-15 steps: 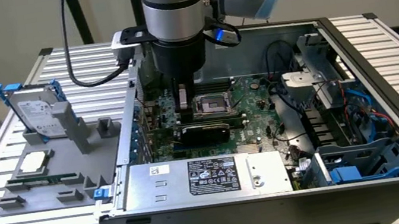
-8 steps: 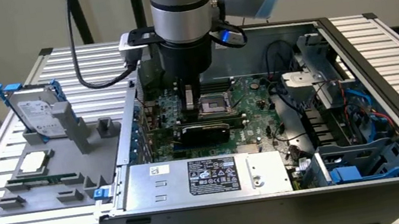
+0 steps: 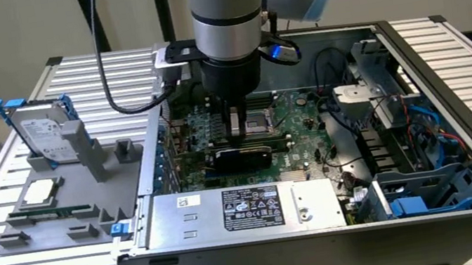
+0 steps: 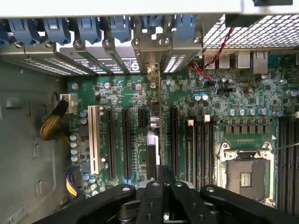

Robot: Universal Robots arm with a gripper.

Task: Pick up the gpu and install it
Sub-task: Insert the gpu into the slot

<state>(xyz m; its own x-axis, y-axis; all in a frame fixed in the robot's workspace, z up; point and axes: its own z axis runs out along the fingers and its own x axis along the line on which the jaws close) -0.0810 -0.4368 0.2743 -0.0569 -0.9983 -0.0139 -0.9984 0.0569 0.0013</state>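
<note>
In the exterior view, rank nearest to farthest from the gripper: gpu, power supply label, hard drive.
1. gpu, just below the gripper, over the motherboard.
2. power supply label, at the case's front.
3. hard drive, outside the case, far toward the exterior view's left.

My gripper (image 3: 237, 131) hangs inside the computer case (image 3: 464, 139), clamped on the gpu (image 4: 153, 140) standing edge-on over the motherboard (image 3: 297, 126). At nine o'clock outside the case, the hard drive (image 3: 42, 135) stands on the holder (image 3: 59, 217).
</note>
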